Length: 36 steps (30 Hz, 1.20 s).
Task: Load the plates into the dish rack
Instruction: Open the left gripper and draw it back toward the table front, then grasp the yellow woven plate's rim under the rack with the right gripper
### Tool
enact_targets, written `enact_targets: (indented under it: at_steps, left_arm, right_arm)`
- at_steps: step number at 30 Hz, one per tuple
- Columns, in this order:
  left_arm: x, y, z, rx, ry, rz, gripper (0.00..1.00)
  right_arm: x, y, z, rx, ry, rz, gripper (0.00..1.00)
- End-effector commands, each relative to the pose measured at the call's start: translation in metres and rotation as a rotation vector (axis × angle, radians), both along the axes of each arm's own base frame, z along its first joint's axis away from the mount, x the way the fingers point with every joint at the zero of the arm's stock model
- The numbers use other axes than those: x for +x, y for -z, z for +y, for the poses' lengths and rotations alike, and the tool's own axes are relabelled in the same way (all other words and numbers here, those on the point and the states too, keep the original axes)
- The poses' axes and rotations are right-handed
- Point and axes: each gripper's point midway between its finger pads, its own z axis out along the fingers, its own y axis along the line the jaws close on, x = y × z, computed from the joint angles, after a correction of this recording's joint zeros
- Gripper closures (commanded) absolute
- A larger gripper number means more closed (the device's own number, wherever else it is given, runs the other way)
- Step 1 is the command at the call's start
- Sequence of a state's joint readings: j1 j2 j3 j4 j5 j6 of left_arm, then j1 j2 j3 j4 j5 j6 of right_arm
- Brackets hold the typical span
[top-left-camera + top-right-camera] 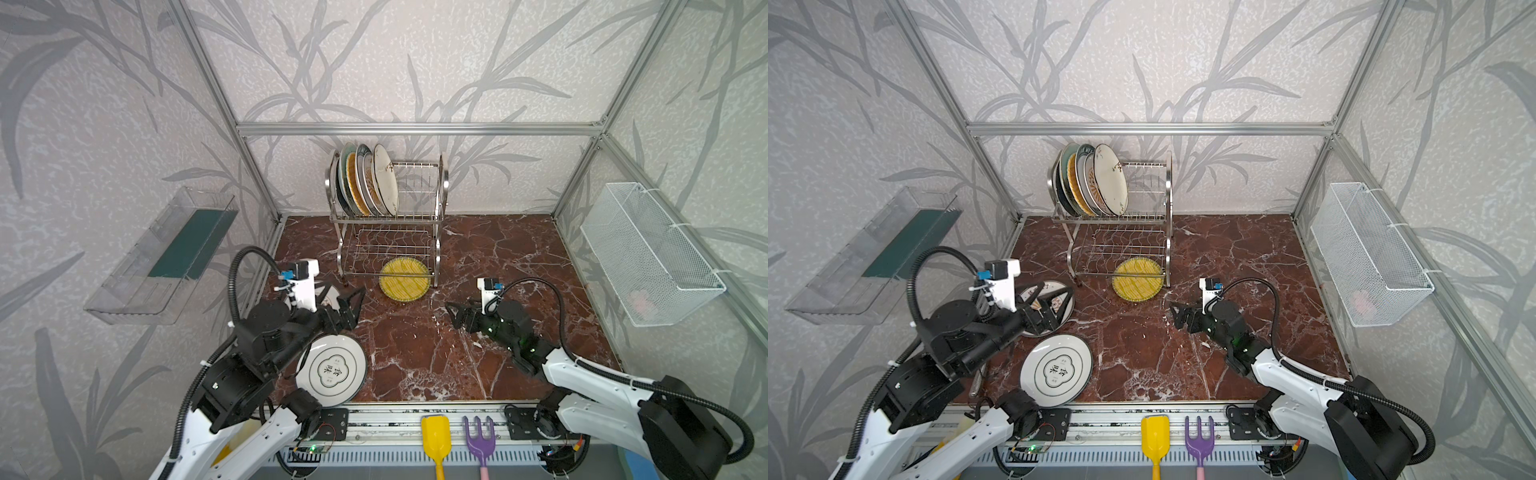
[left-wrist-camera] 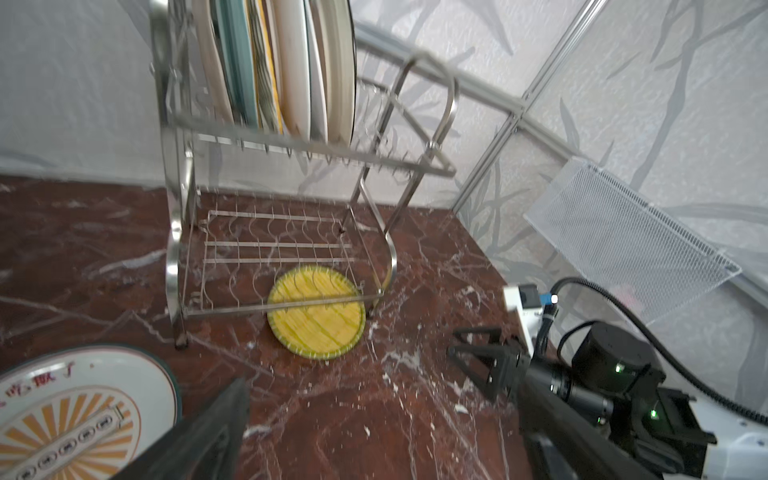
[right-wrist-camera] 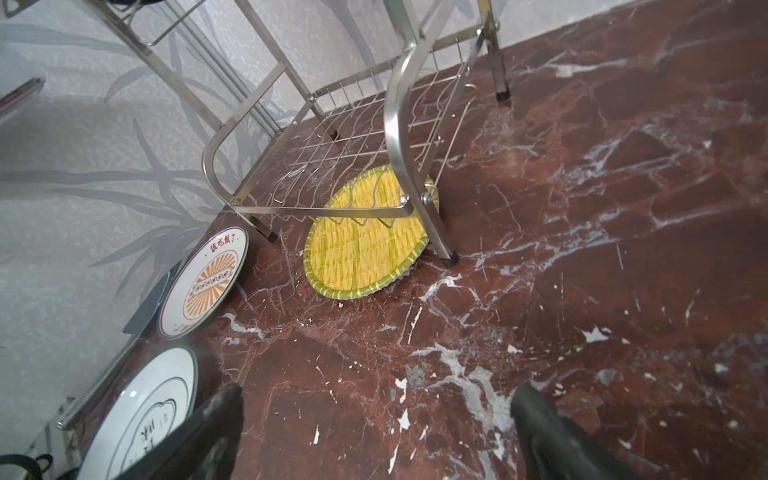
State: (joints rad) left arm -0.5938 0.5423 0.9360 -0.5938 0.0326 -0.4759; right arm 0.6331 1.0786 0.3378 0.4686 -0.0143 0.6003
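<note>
The steel dish rack [image 1: 441, 195] [image 1: 1169, 187] stands at the back of the table. Several plates [image 1: 384, 178] [image 2: 299, 62] stand upright at the left end of its upper tier. A yellow striped plate [image 1: 404, 278] [image 3: 361, 249] lies flat, partly under the lower tier's front right corner. An orange-sunburst plate [image 1: 1050, 291] [image 2: 70, 415] lies at the left. My left gripper [image 1: 347, 309] [image 2: 382, 415] hangs open over its right edge and holds nothing. A white Chinese-character plate [image 1: 332, 370] [image 3: 141, 411] lies near the front. My right gripper [image 1: 457, 316] [image 3: 376, 399] is open over bare marble, right of centre.
A clear plastic tray [image 1: 162, 257] hangs on the left wall and a white mesh basket [image 1: 648, 253] on the right wall. A yellow toy shovel [image 1: 435, 440] and a purple toy fork [image 1: 480, 440] lie on the front rail.
</note>
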Motion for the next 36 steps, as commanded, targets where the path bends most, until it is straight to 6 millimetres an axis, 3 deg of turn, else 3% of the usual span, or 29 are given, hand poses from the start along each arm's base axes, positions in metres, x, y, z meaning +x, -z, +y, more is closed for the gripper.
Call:
enact_targets:
  at_steps: [1,4,7,12,18,22,36]
  left_arm:
    - [-0.005,0.053,-0.016,-0.020,0.069,0.165,0.01]
    - [0.004,0.078,-0.022,-0.061,0.085,0.251,0.01]
    - [0.022,0.091,-0.022,-0.164,0.101,0.320,0.01]
    - [0.046,0.105,0.002,-0.200,0.054,0.348,0.01]
    - [0.042,0.098,0.013,-0.215,0.043,0.307,0.01]
    - [0.042,0.092,0.015,-0.232,0.047,0.281,0.01]
    - [0.045,0.093,0.019,-0.253,0.029,0.287,0.01]
  right_arm:
    - [0.002,-0.002,0.003,0.095,0.087,0.112,0.00]
    - [-0.001,0.001,0.014,0.131,0.129,0.147,0.01]
    - [-0.002,0.009,0.030,0.159,0.155,0.197,0.04]
    - [0.010,0.035,0.056,0.258,0.220,0.275,0.12]
    - [0.034,0.053,0.081,0.367,0.292,0.306,0.29]
    - [0.048,0.069,0.096,0.407,0.330,0.338,0.34]
    - [0.082,0.105,0.109,0.531,0.475,0.415,0.49]
